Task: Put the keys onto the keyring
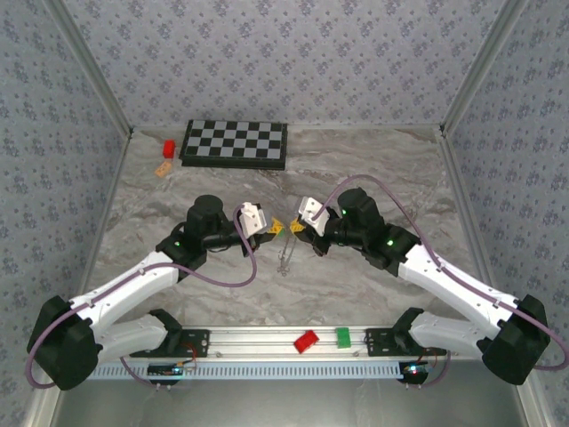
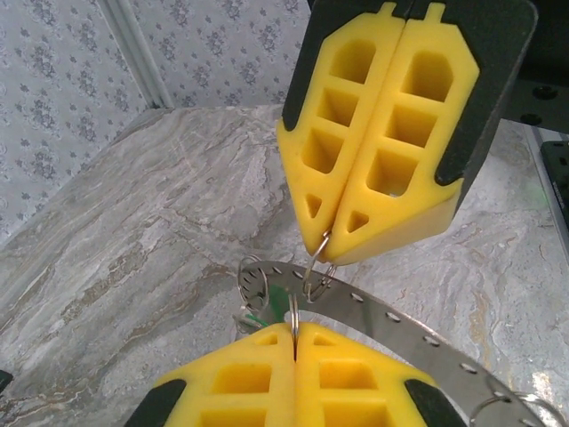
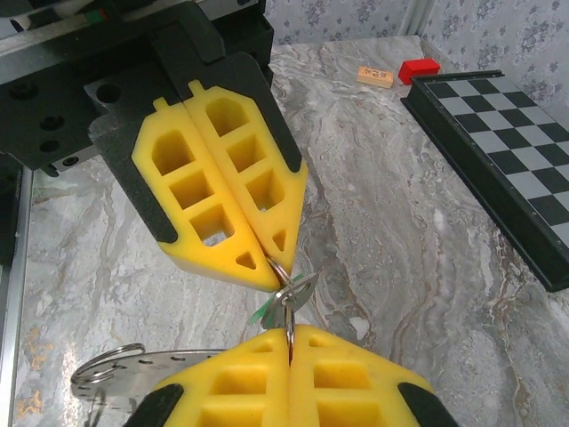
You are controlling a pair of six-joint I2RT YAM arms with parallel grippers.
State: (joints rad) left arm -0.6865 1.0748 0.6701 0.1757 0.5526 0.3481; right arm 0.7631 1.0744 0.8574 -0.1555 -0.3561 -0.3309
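The left gripper (image 2: pixel 294 331) has its yellow pads pressed flat together, and so does the right gripper (image 3: pixel 290 331). The two meet tip to tip, each nipping a thin wire ring (image 3: pixel 281 271) at the very point of its pads; I cannot tell whether that is one loop or two linked ones. A key (image 3: pixel 265 309) hangs from this wire, its green head and short silvery blade dangling just beside the tips. The keyring (image 2: pixel 382 316), a flat perforated grey band, curves away below the tips. All of it is held in the air over the middle of the table (image 1: pixel 391 169), well clear of every edge. These parts look light, stiff and slick: bare metal on foam could twist or slip out. The wire seems springy and best pinched across its flat side, while the key is better taken by its plastic head.
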